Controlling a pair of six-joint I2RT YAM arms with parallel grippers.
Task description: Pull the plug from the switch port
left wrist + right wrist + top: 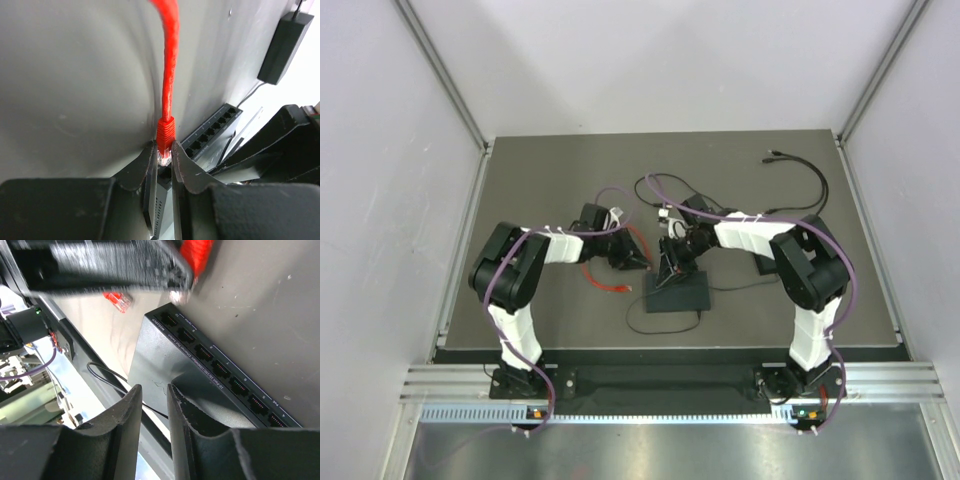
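Sitting clamped between the left gripper's jaws, the plug is held by its red boot and clear tip, the jaws closed tight against both sides. It hangs just beside the end of the switch. Every socket I can see in the row looks empty, so I judge it already free of its port.

The plug should be light and hard, a small plastic shell with a thin latch tab that could snap if twisted. The boot is the sound place to take it, as done here. The red cable running off it is soft and would only stretch or kink if pulled on.

The switch lies flat on the counter, sockets facing the back of the counter. It looks light enough to slide when tugged. The right gripper hovers over its top face, jaws only slightly apart with nothing between them; whether they press on the housing I cannot tell.

Farther out, the cable's second plug lies loose on the counter, and a black adapter brick sits beyond the switch.
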